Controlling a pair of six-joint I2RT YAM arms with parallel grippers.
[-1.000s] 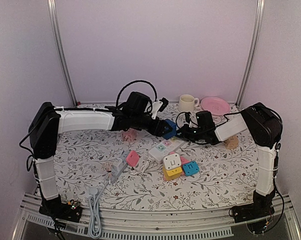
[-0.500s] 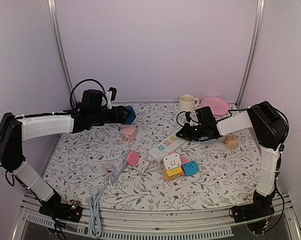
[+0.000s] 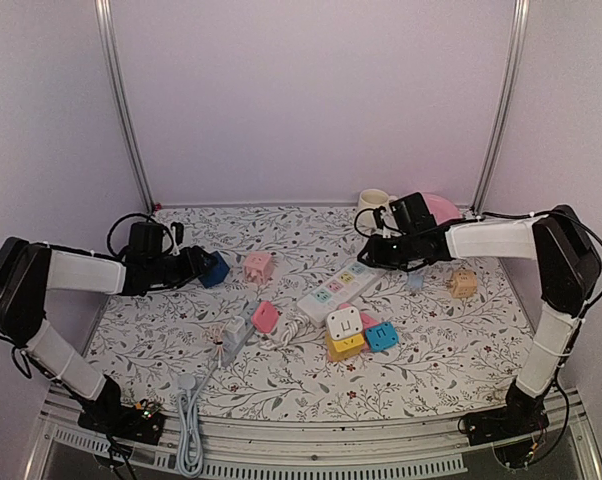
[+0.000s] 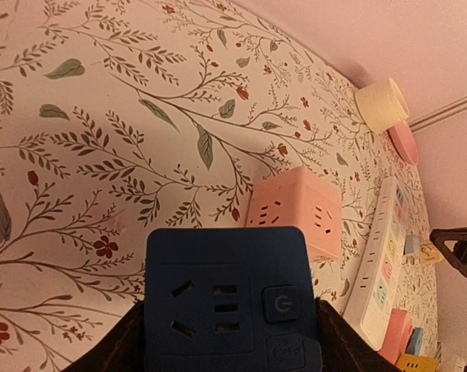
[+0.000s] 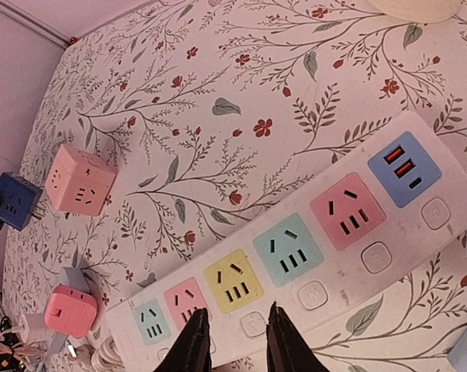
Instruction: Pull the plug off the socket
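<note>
The plug (image 3: pixel 215 268) is a dark blue cube adapter, held low over the left side of the table, well apart from the socket. My left gripper (image 3: pixel 203 268) is shut on it. In the left wrist view the plug (image 4: pixel 230 302) fills the space between the fingers of that gripper (image 4: pixel 230 345), outlet face toward the camera. The socket (image 3: pixel 339 290) is a white power strip with coloured outlets in mid-table. My right gripper (image 3: pixel 373 255) hovers over the socket (image 5: pixel 295 256). Its jaws (image 5: pixel 237 341) stand a little apart with nothing between them.
A pink cube adapter (image 3: pixel 258 266) sits between plug and socket. A white-and-yellow cube stack (image 3: pixel 344 332), a light blue cube (image 3: pixel 381 336) and a pink plug (image 3: pixel 265 317) lie nearer the front. A cream mug (image 3: pixel 376 200) and pink plate (image 3: pixel 441 208) stand at the back right; grey cable (image 3: pixel 191 420) trails over the front edge.
My left arm has swung from the socket to the left side of the table, carrying the blue plug down with it. The right gripper has lifted off the strip and its jaws have parted.
</note>
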